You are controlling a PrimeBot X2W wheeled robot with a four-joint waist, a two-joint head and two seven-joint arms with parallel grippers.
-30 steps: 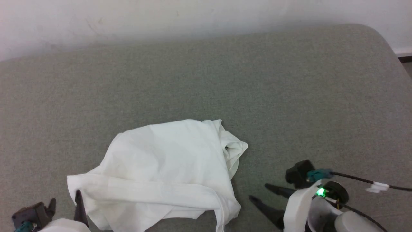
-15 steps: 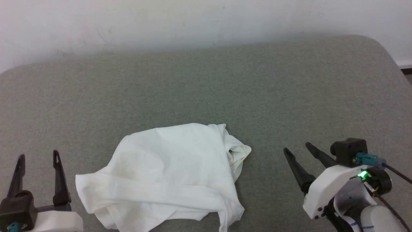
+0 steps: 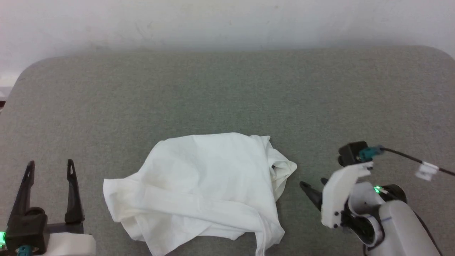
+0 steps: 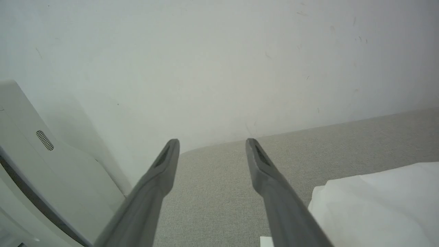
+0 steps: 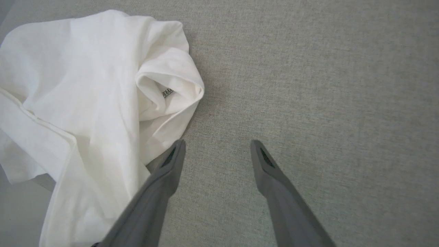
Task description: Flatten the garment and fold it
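While the garment (image 3: 206,185) lies bunched on the grey surface (image 3: 227,92), I see left gripper (image 3: 51,163) and right gripper (image 3: 312,183) flanking it, both spread and empty — its near edge is cut off.

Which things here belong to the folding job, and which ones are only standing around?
For the job: crumpled white thin fabric garment; left gripper, open; right gripper, open.
Not part of it: grey woven surface underneath; white wall.

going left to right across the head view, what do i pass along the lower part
left gripper, open → garment, crumpled in a heap → right gripper, open, fingertips just clear of the garment's right edge
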